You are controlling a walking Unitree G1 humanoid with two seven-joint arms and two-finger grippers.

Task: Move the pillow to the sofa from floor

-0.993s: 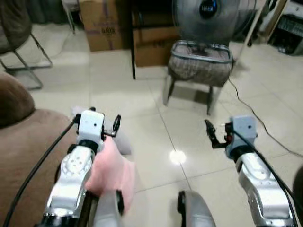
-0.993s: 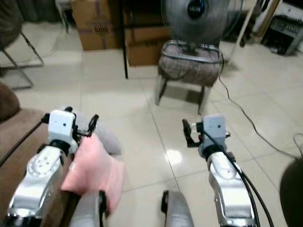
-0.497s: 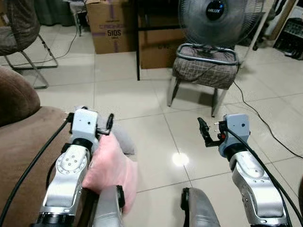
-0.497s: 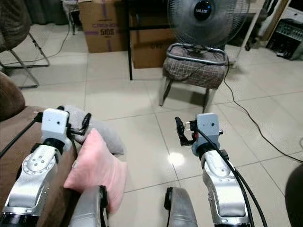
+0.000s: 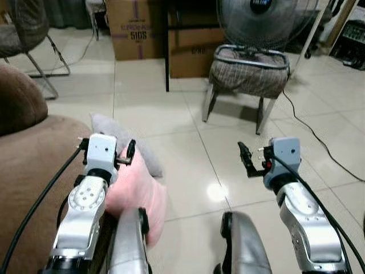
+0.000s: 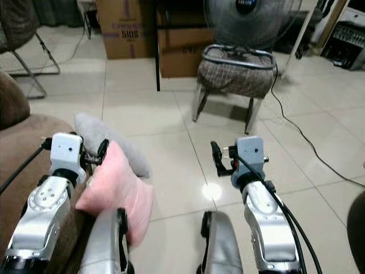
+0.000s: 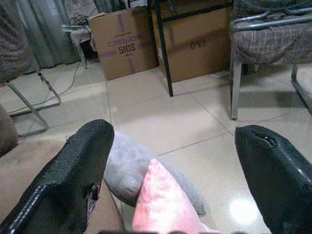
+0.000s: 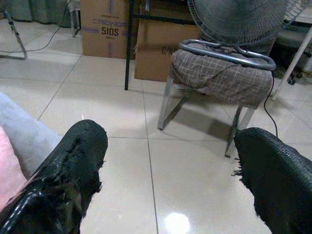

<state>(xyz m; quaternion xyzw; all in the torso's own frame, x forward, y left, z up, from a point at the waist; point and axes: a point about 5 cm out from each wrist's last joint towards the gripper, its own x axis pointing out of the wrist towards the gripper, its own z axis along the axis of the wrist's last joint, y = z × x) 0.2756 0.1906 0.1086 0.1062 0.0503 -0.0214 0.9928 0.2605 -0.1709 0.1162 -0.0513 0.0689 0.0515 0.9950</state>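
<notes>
Floor [image 5: 171,114]: pale glossy tiles across the middle and right of the head views, with a bright light glare at lower centre.
Sofa [image 5: 28,165]: brown, along the left edge of the head views, a rounded cushion or arm at upper left.
Cardboard boxes [image 5: 134,28]: two at the top centre, behind a black frame leg.
Stool [image 6: 236,71]: grey checked seat on a metal frame, upper right of centre; a fan [image 6: 245,17] stands on or just behind it, and a black cable [image 6: 302,142] trails over the tiles to the right.
Folding chair [image 5: 28,34]: metal legs at the upper left corner.
Grey pillow [image 6: 108,142]: on the floor left of centre, against the sofa front, partly behind the pink one.
Pink pillow [image 6: 117,191]: lower left, just beside the sofa edge and the left arm, leaning on the grey pillow; whether it rests on the floor or the robot's body cannot be told.
Left gripper [image 7: 170,175]: fingers spread wide, the pink pillow's top corner between them in the left wrist view, no contact visible.
Right gripper [image 8: 165,180]: fingers apart, holding nothing, over bare tiles at right of centre.
</notes>
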